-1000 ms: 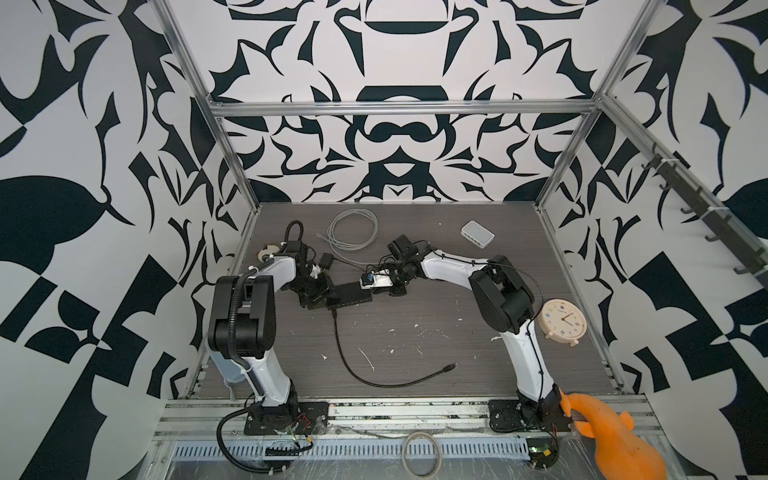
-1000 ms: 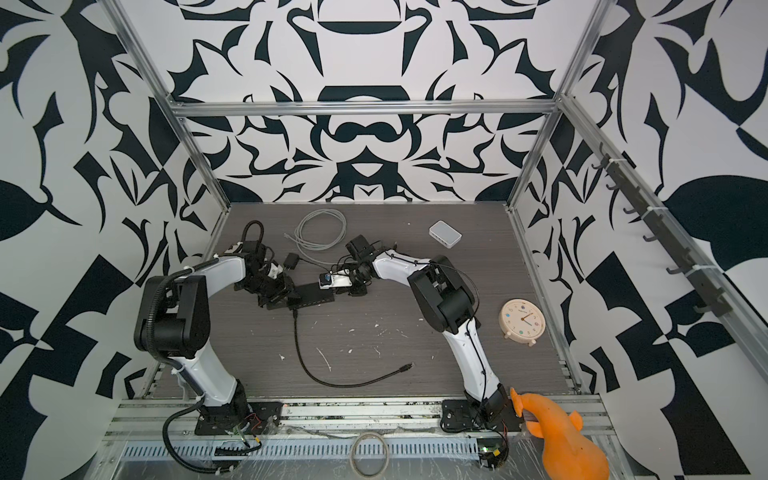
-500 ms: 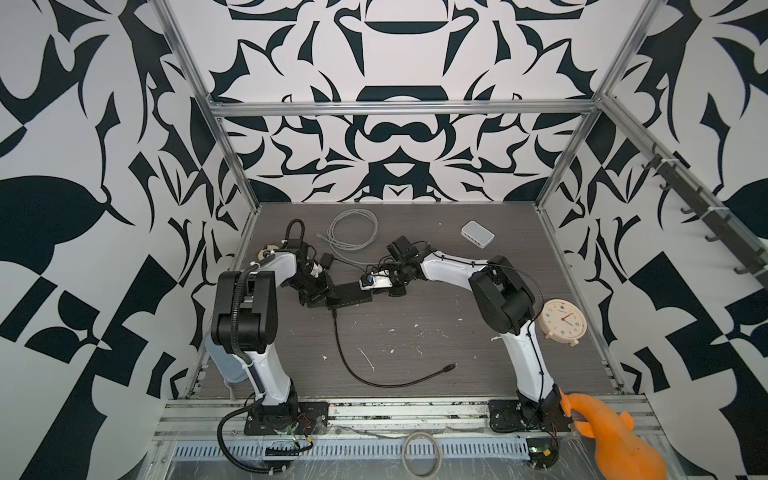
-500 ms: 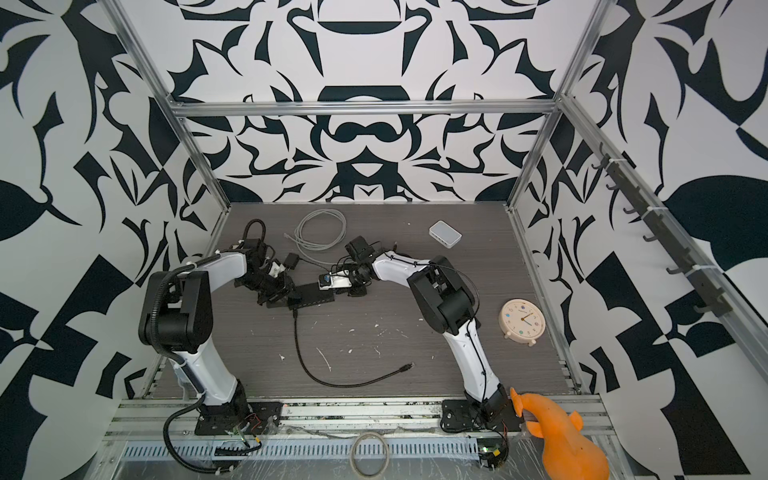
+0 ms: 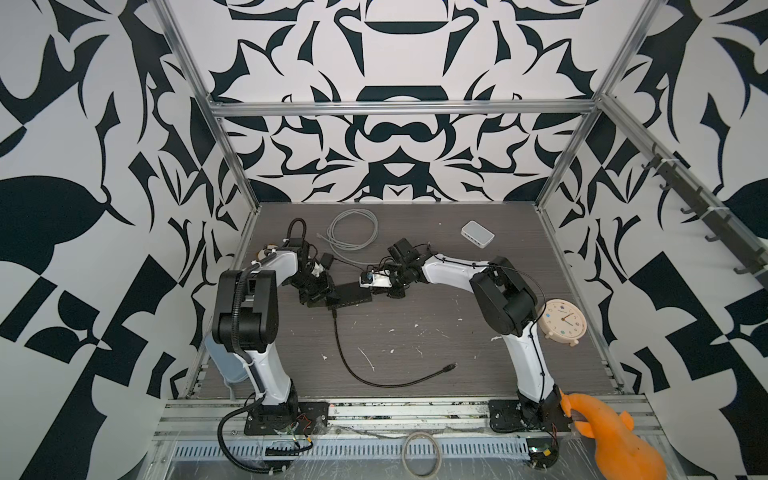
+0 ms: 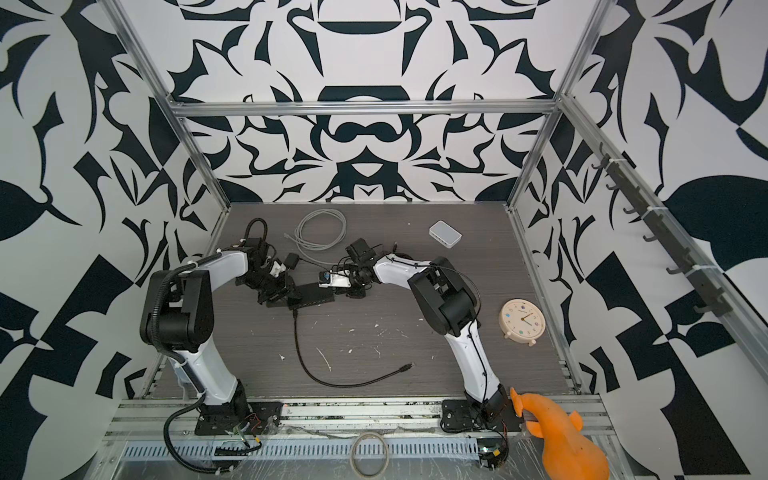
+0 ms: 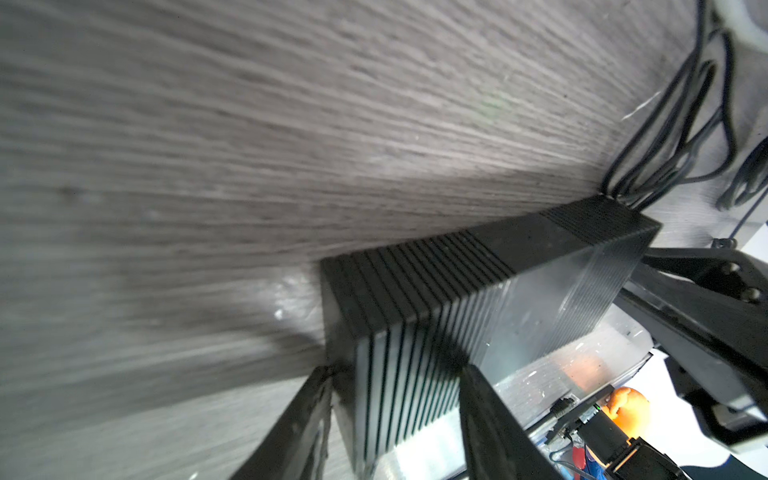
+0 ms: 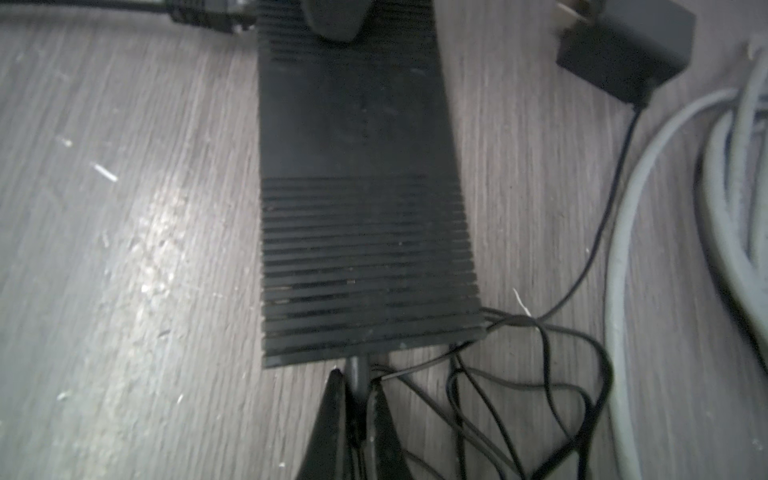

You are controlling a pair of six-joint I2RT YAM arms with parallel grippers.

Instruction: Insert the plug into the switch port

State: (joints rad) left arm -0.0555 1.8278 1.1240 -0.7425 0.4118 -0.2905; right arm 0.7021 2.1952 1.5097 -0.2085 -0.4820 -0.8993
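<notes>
We steady the switch [image 8: 361,166], left claw [image 7: 397,374] gripping its end; right claw [image 8: 357,378] pinches the plug [image 8: 358,362] at the port, lower centre. Next, probably a straight push in.

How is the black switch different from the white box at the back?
The switch is black, ribbed and oblong; the box is white, plain and squarer. The switch has cables at both ends; the box shows none. The switch lies mid-table; the box sits alone, back right. Both are flat, boxy devices.
</notes>
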